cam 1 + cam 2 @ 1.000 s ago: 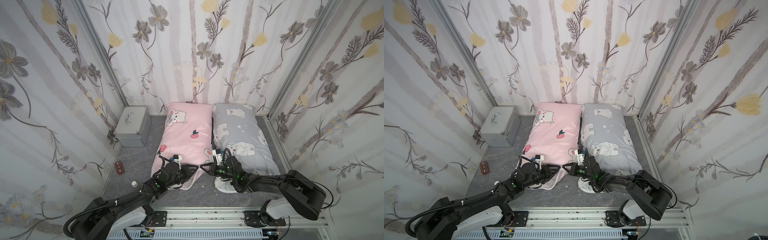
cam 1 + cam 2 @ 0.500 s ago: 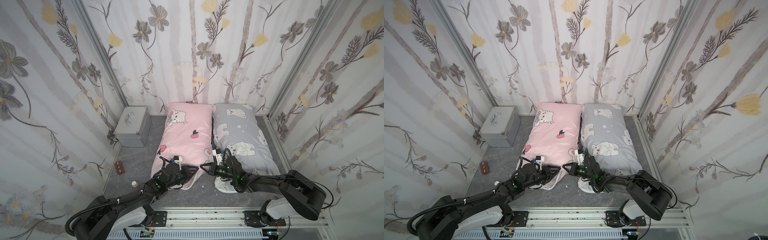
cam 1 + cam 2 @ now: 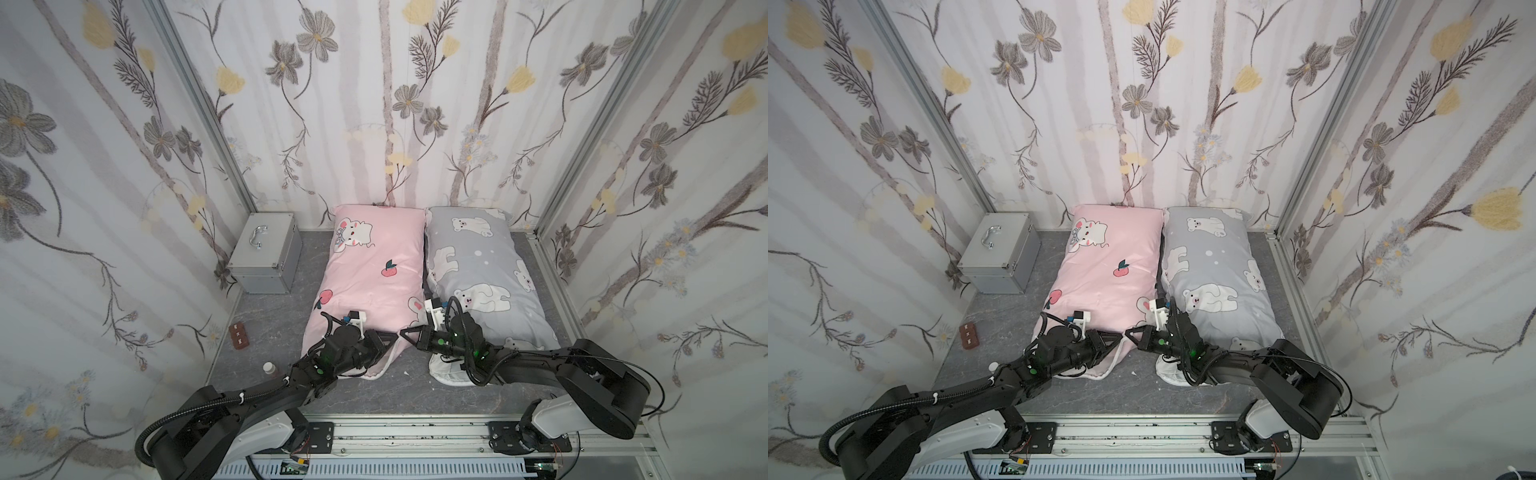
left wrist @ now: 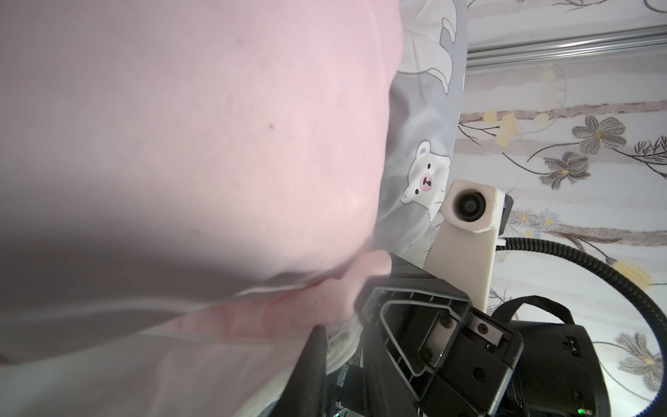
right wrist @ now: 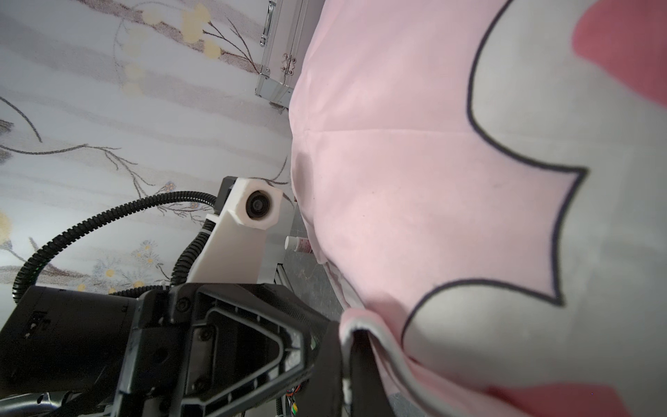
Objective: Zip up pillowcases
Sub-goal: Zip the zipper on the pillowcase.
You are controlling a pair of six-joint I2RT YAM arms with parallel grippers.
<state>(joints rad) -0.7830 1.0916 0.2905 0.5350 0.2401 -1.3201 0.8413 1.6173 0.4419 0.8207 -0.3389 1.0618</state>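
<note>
The pink pillowcase (image 3: 374,257) (image 3: 1113,253) lies lengthwise mid-floor, with the grey pillowcase (image 3: 478,262) (image 3: 1212,257) beside it on the right. Both grippers meet at the pink one's near right corner. My right gripper (image 3: 404,332) (image 5: 348,335) is shut on the white-piped corner hem. My left gripper (image 3: 394,335) (image 4: 343,325) faces it from the left, its jaws drawn narrow with the pale hem of the pink pillowcase (image 4: 180,126) not yet pinched between the fingers. No zipper pull shows in any view. The grey pillowcase (image 4: 426,119) shows behind the right wrist camera.
A silver metal case (image 3: 266,257) (image 3: 998,253) stands at the back left. A small brown block (image 3: 239,336) and a small white bottle (image 3: 269,368) lie near the left wall. Floral walls close in on three sides. A metal rail (image 3: 415,428) runs along the front.
The left gripper's jaws have narrowed near the pink hem. Both arms have stayed almost where they were, and the right gripper's hold is the same.
</note>
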